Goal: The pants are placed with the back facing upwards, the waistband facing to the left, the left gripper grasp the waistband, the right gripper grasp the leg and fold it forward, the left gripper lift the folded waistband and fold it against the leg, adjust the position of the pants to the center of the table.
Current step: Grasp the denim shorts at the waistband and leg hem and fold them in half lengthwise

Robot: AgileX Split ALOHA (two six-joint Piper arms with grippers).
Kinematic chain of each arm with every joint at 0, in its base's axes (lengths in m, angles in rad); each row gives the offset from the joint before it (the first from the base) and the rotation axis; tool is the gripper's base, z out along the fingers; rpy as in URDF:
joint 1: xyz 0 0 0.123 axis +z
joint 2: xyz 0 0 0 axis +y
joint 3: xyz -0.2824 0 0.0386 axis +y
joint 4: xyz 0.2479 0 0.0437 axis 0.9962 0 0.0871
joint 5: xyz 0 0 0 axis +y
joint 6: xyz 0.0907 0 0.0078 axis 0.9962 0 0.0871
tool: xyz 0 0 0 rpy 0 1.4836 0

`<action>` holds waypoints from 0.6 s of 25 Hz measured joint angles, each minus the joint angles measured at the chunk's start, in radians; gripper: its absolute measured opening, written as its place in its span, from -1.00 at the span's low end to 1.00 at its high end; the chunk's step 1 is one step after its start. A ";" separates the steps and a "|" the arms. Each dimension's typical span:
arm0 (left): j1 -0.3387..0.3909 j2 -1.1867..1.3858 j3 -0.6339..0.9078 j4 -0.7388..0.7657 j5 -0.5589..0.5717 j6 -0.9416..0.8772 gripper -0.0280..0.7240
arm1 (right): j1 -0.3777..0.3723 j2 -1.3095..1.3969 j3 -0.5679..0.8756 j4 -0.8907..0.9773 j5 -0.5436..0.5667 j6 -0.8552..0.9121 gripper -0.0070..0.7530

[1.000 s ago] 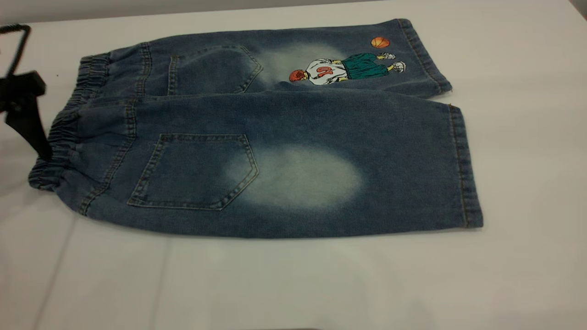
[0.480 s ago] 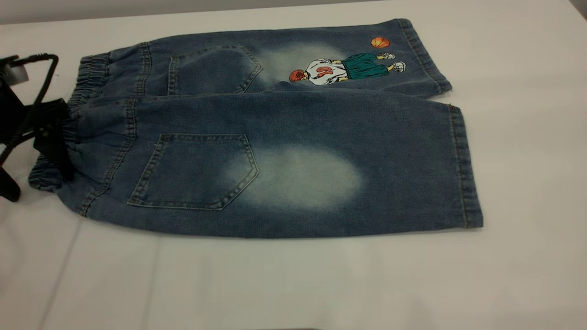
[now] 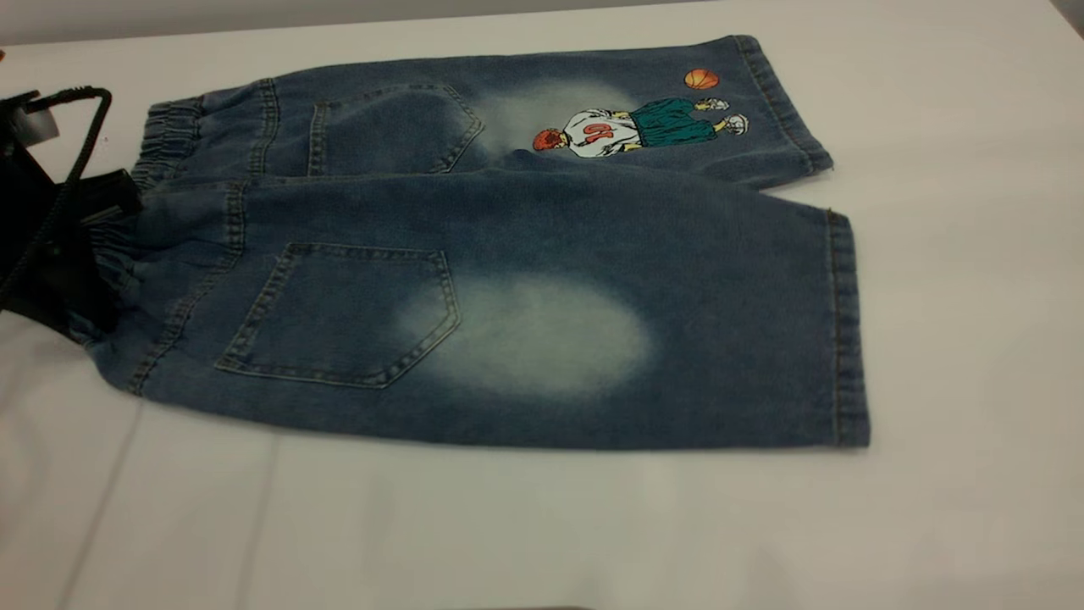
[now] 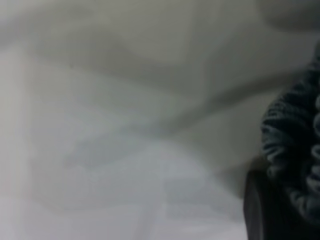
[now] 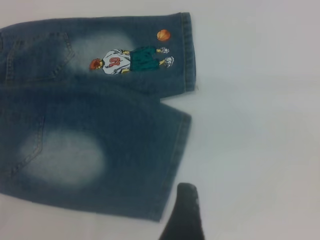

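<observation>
Two back pockets up, the pants (image 3: 508, 254) lie flat — left pincer (image 3: 80, 254) clamps the waistband (image 3: 127, 229).

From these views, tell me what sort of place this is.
Probably a lab bench for robot cloth-folding trials: a bare white table, one pair of denim pants spread flat, and the black left gripper at the waistband.

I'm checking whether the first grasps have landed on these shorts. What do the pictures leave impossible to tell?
- Left gripper: in the exterior view it sits at the waistband, half cut off by the picture's edge; its own black body hides the jaws.
- Left wrist view: blurred, only gathered denim at one edge.
- Right gripper: outside the exterior view; the right wrist view shows one dark fingertip near the hem of the plain leg, contact unclear.
</observation>
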 joint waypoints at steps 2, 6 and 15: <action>-0.006 0.000 -0.001 0.000 0.000 0.011 -0.70 | 0.000 0.005 0.000 0.004 -0.004 -0.010 0.46; -0.033 0.002 -0.024 0.003 0.010 0.032 -0.70 | 0.000 0.081 -0.006 0.030 0.000 -0.060 0.46; -0.106 0.017 -0.169 0.003 0.136 0.064 -0.70 | 0.000 0.399 -0.025 0.142 0.067 -0.219 0.46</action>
